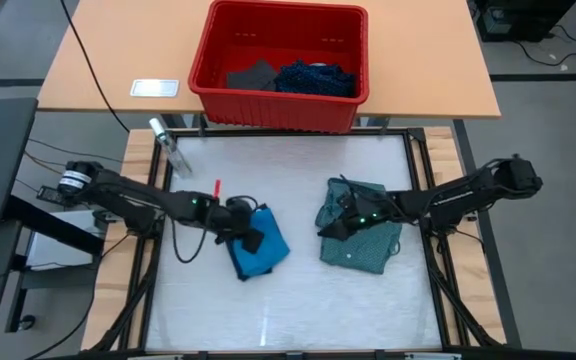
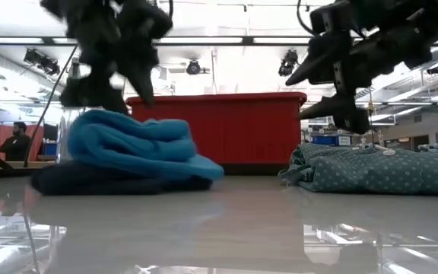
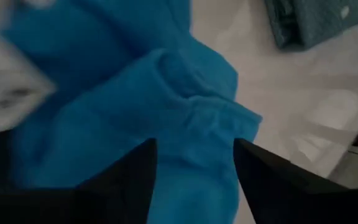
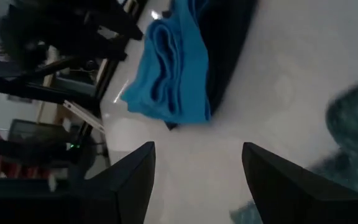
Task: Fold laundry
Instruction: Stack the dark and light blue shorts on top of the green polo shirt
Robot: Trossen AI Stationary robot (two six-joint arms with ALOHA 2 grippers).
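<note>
The bright blue garment (image 1: 264, 256) lies folded at the middle-left of the table, on top of a dark navy piece (image 2: 90, 181). My left gripper (image 1: 251, 238) is open right above the garment's top fold (image 3: 104, 93), one finger on either side of it. The grey-green shirt (image 1: 370, 240) lies folded at the middle-right, flat on the table (image 2: 386, 171). My right gripper (image 1: 334, 222) is open and hangs in the air (image 2: 333, 99) over the shirt's left edge, pointing toward the blue garment (image 4: 173, 68). A charcoal piece (image 1: 250, 75) and a navy dotted piece (image 1: 313, 78) lie in the bin. My left gripper (image 3: 194, 146) comes from above, slanting down, with its open fingers (image 3: 129, 180) astride the blue garment's top fold (image 3: 191, 118). I cannot tell whether the fingertips touch the cloth.
The red plastic bin (image 1: 278, 100) stands beyond the table's far edge on a wooden desk. A silver object (image 1: 164, 138) lies near the far-left corner. Bare white table surface (image 1: 298, 310) stretches along the near side and between the two garments.
</note>
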